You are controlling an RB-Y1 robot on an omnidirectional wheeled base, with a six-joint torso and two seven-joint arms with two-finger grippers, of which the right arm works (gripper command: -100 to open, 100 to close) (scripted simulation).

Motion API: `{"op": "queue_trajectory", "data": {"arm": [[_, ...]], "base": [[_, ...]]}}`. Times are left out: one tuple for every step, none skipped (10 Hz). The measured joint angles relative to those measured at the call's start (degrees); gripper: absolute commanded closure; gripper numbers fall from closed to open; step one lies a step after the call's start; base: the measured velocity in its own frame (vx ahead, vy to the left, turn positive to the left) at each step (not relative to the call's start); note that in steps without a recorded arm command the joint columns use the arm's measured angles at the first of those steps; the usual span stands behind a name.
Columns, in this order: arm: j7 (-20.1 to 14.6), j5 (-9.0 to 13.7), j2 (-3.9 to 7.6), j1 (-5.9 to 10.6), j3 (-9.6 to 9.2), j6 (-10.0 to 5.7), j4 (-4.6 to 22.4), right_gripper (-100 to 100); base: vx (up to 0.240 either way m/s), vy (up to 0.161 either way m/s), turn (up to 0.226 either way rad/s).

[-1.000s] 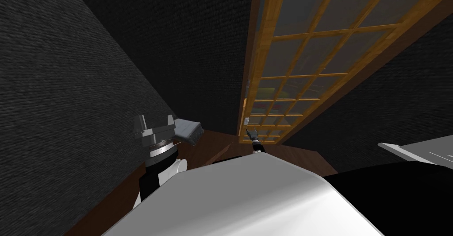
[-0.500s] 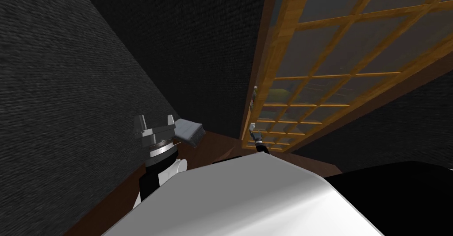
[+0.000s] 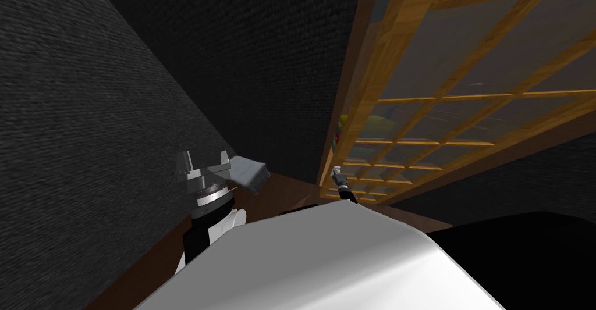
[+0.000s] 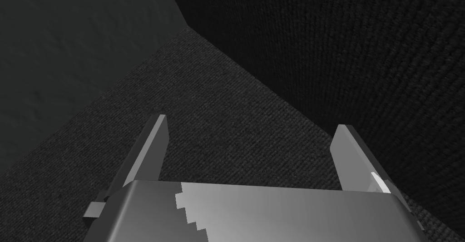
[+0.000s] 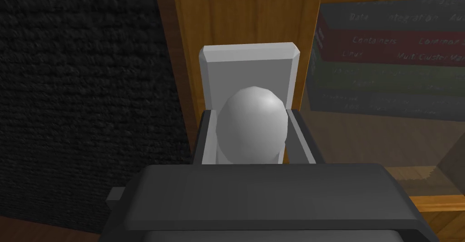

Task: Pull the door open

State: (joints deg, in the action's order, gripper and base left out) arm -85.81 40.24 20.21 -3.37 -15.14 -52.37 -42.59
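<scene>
The door [image 3: 407,91] is a wooden lattice with glass panes, hinged away to my right, its free edge beside a dark wall. A rounded grey knob [image 5: 252,121] stands on a pale back plate [image 5: 249,66] on the door's wooden stile. My right gripper [image 5: 249,114] is shut on the knob, one finger [image 5: 205,135] pressed to each side. In the head view the right gripper [image 3: 337,176] sits small at the door's edge, low on the lattice. My left gripper [image 4: 253,121] is open and holds nothing, raised at my left side [image 3: 250,173].
Dark textured walls [image 3: 116,120] close in on my left and ahead, meeting the door's edge. Brown wood floor [image 3: 291,190] runs below. Stacked books [image 5: 386,62] show through the glass behind the door. A black area [image 3: 524,254] lies at lower right.
My right gripper's fingers have closed from wide open onto the knob. In the head view the door lattice looks larger and its edge has shifted right. The left arm has not moved.
</scene>
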Motion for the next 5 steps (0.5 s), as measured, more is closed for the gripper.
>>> {"op": "queue_trajectory", "data": {"arm": [[0.02,-0.02,-0.06,-0.03,-0.07,0.09,0.04,100],[0.02,-0.03,-0.12,-0.09,-0.13,0.18,0.08,100],[0.01,-0.04,-0.15,-0.13,-0.16,0.22,0.11,100],[0.01,-0.04,-0.15,-0.14,-0.16,0.23,0.12,100],[-0.6,-0.2,0.46,-0.35,-0.59,-0.07,0.05,100]], "base": [[-0.021,0.003,0.005],[-0.008,0.003,-0.003],[0.0,0.0,0.0],[-0.115,-0.033,0.125],[-0.186,-0.034,0.122]]}}
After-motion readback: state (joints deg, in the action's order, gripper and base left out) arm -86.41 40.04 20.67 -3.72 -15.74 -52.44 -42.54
